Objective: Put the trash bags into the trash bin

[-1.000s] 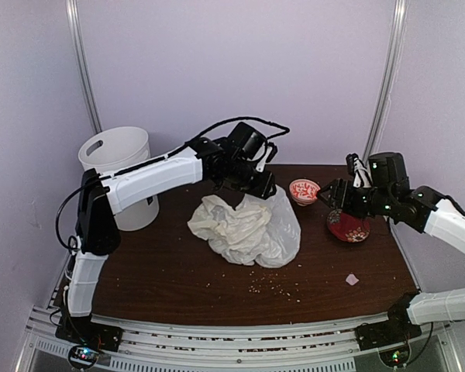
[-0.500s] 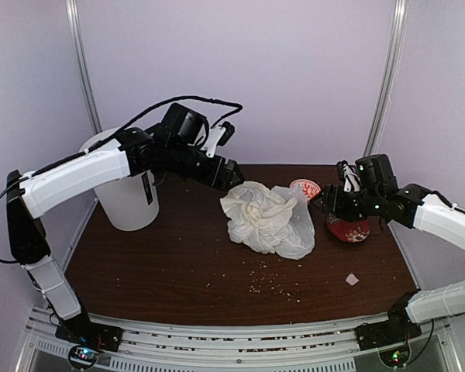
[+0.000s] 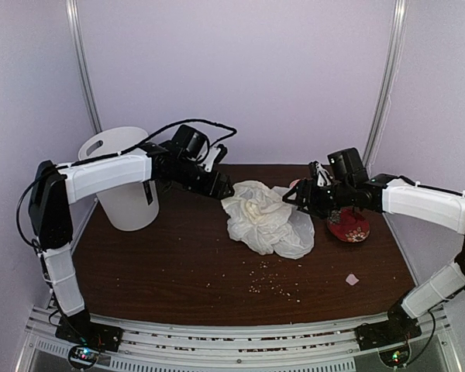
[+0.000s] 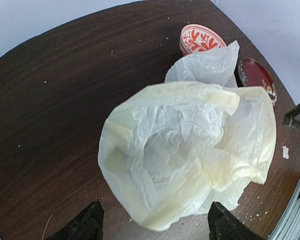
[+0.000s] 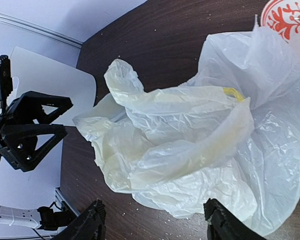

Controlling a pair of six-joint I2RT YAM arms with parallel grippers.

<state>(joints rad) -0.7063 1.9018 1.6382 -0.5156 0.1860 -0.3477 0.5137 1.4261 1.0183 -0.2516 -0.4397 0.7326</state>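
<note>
— So, where's the bag (image 3: 263, 218)?
— Loose on the worktop (image 3: 178, 263), right of the bin (image 3: 124, 205). Left fingers (image 4: 87, 224) and right fingers (image 5: 91, 222) both spread, flanking it. Next, probably: pinch a fold.

A dark brown wood-grain table (image 3: 178, 263) fills a small booth. Plain pale lilac walls (image 3: 240, 70) close it in at the back and on both sides. Two slim metal poles (image 3: 78, 70) rise near the back corners. Ribbed silver rails (image 3: 240, 335) run along the table's near edge. The light is soft and even.
</note>
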